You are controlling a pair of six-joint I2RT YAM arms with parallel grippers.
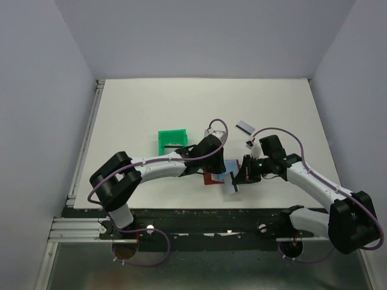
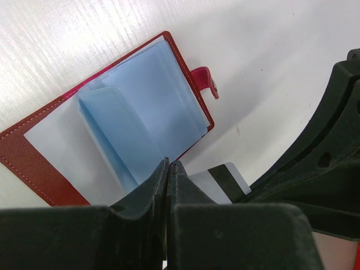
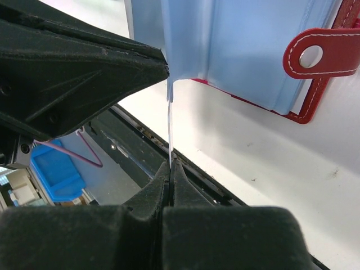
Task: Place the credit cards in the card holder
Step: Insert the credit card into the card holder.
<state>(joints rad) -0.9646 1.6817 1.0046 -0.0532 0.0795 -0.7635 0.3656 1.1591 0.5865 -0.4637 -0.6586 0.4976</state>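
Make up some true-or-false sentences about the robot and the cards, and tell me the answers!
1. The card holder lies open. True.
2. The right fingers are empty. False: they pinch a card.
3. The green tray sits on top of the card holder. False: it stands apart from it on the table.
4. The left fingers pinch a blue pocket of the card holder. True.
5. More than one loose card lies on the table. True.
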